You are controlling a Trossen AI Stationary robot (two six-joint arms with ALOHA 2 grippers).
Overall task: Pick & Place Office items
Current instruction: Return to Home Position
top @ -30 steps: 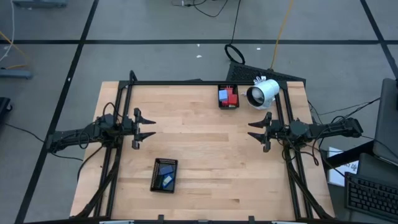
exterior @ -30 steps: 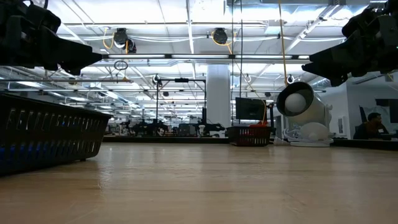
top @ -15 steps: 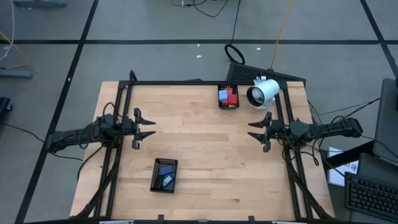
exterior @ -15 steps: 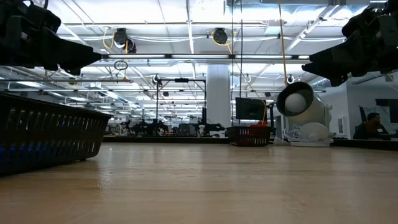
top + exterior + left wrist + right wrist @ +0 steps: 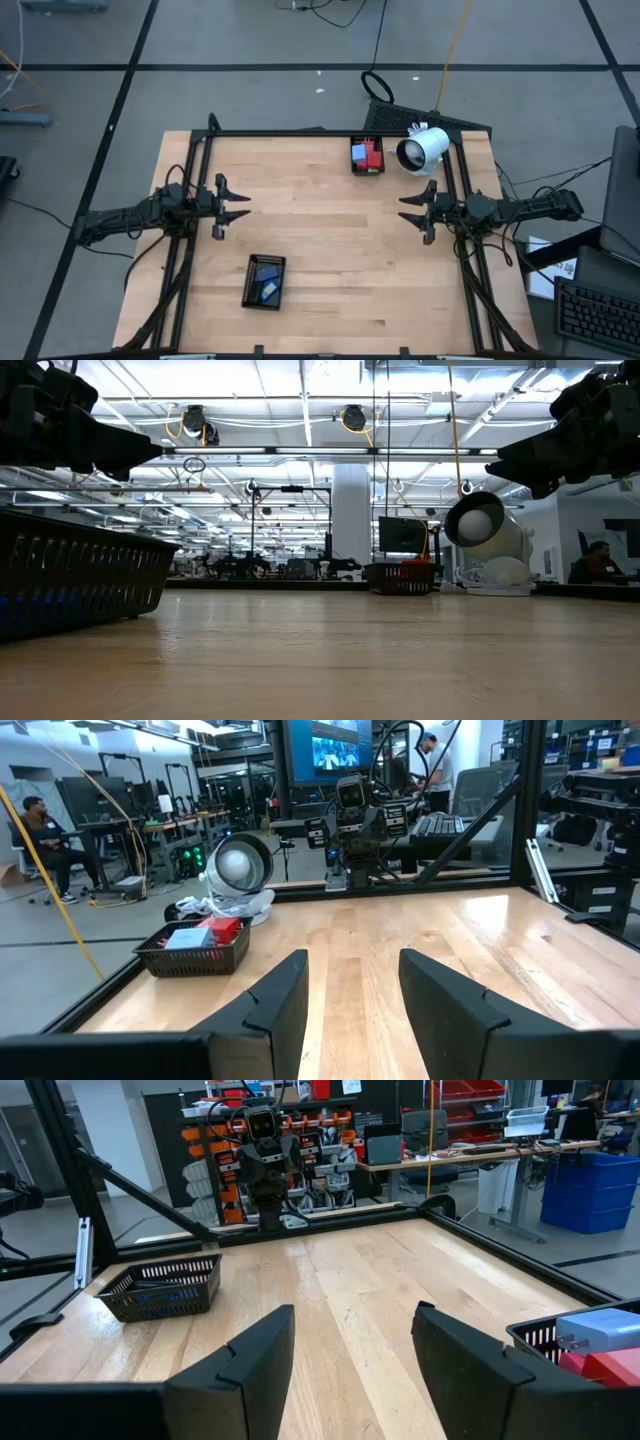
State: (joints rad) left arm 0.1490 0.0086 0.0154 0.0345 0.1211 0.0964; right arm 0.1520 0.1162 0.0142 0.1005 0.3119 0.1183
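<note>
Two black mesh trays sit on the wooden table. The far tray holds red and light-blue blocks, also seen in the left wrist view and the right wrist view. The near tray holds blue and dark flat pieces; it shows in the right wrist view. My left gripper hovers open above the table's left side. My right gripper hovers open above the right side. Both are well away from the trays.
A white cylindrical device lies at the far right corner beside the far tray. A black frame runs along the table's far edge and both sides. Bare wood lies between the two grippers. People sit at desks in the room beyond.
</note>
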